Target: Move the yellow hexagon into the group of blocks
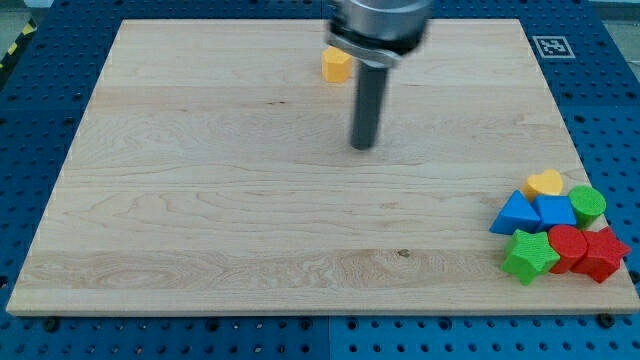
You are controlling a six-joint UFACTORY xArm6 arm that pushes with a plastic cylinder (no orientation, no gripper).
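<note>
The wooden desk [200, 200] fills most of the view, resting on a blue perforated base [30, 100]. A small black-and-white marker tag [551, 46] sits near the desk's top right corner.

The arm's grey cylindrical body [380, 22] enters from the view's top, and its dark rod runs down to my tip [363, 146], which stands on bare wood in the upper middle of the desk. There is no pincer on this arm, so it has no spread or pinching state to tell.

The group of blocks lies at the desk's lower right corner, packed close: a blue triangle [514, 214], a blue block [555, 211], a red star [603, 254], a red cylinder [567, 244], a green star [529, 255], a green cylinder [587, 203] and a yellow heart [545, 183].

The yellow hexagon [336, 64] sits alone near the top edge, just up and to the view's left of my tip, apart from it and well apart from the group.
</note>
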